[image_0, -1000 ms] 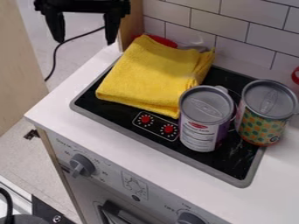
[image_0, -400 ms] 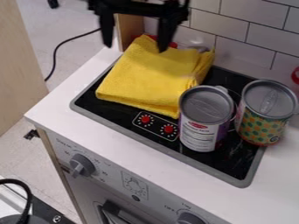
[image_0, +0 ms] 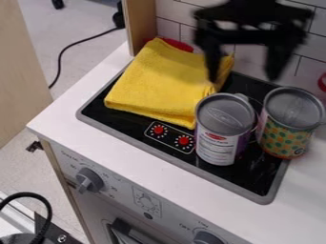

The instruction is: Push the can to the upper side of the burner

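High at the upper right, the black gripper hangs open above the back of the stove, its two fingers apart with nothing between them. Below it, a can with a grey lid and a white and purple label stands upright on the black burner, right of the two red dials. To its right is a second can, patterned in green and orange, upright by the burner's right edge and close beside the first can.
A folded yellow cloth covers the burner's left and middle part, up against the white-labelled can. A tiled wall and wooden post stand behind. Part of a red object is at the right edge.
From the upper left, the gripper has moved right across the top of the view and a little down, over the area behind the cans. The cans and cloth have stayed where they were.
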